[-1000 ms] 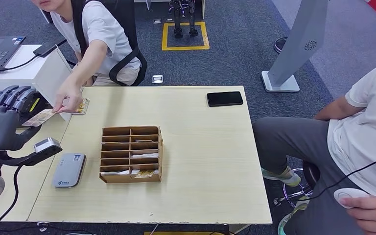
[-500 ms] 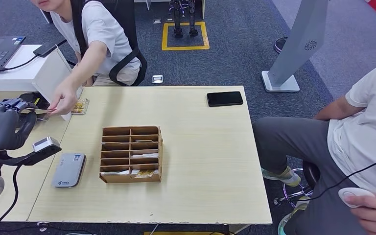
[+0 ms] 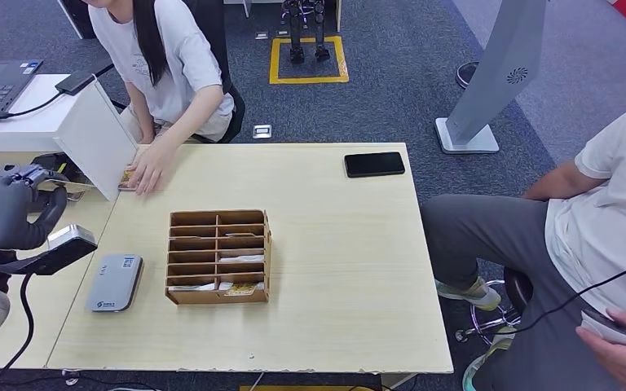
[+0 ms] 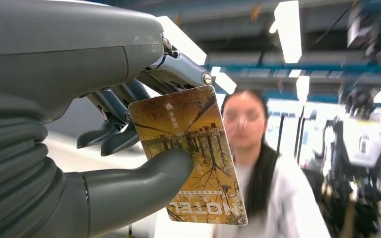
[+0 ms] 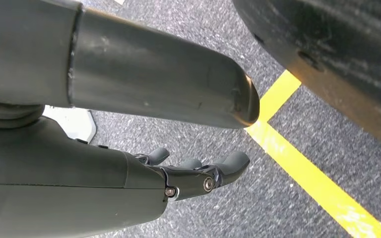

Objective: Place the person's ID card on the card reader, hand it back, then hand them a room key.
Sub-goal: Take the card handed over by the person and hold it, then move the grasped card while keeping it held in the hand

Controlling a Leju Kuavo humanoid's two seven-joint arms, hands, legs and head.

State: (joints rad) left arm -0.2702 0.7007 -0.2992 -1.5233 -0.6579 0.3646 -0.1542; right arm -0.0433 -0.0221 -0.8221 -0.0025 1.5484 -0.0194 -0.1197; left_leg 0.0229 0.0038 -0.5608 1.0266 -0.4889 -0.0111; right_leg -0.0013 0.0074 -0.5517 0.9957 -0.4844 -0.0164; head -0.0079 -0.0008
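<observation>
your head view is evenly lit from overhead, sharp, with soft short shadows on the table (image 3: 334, 244). in the left wrist view, ceiling lights (image 4: 287, 29) at 12 o'clock glare white, and the person (image 4: 258, 163) at 5 o'clock is blurred.

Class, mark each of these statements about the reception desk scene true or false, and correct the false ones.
1. The left hand holds a card. True.
2. The card reader lies right of the wooden organizer. False: it lies left of it.
3. A black phone lies on the table. True.
4. The right hand holds a room key. False: its fingers hang over the carpet with nothing in them.
</observation>
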